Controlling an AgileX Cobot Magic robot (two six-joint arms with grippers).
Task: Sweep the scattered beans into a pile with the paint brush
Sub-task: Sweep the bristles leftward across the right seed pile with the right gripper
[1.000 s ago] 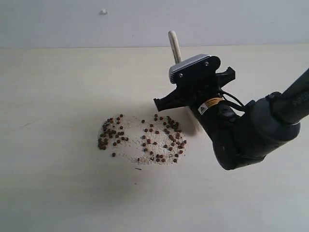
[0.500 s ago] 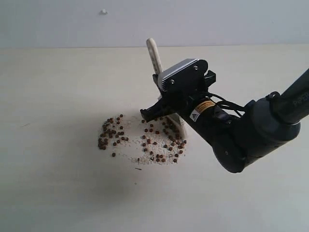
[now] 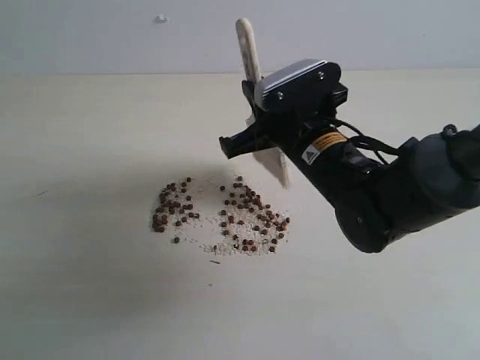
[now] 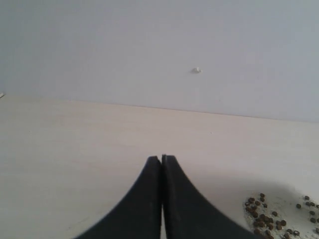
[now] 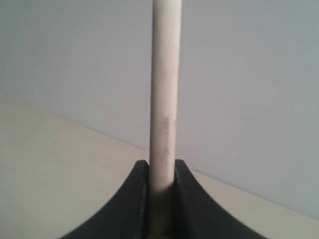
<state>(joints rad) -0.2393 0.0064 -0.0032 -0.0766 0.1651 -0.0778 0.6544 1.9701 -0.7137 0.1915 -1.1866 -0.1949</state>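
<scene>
Cream brush (image 3: 248, 46), pale round handle (just upper right of brown beans (image 3: 225, 214)). Right gripper (image 5: 162, 172) clamps it; left gripper (image 4: 162, 162) fingers together.

The beans (image 3: 244, 206) are dark reddish-brown specks dotted over a dusting of whitish grains (image 3: 206, 225) on the pale cream bench (image 3: 90, 292), which lies below a flat, pale blue-grey wall (image 3: 390, 30). The paint brush (image 3: 248, 46) has a light, creamy wooden handle and off-white bristles. The left pincer (image 4: 161, 160) and right pincer (image 5: 162, 168) are matt black, and the right arm (image 3: 405, 196) is dark grey-black with a silver-grey housing (image 3: 296, 81) and a small label (image 3: 324, 148) in orange-yellow, white and black.
</scene>
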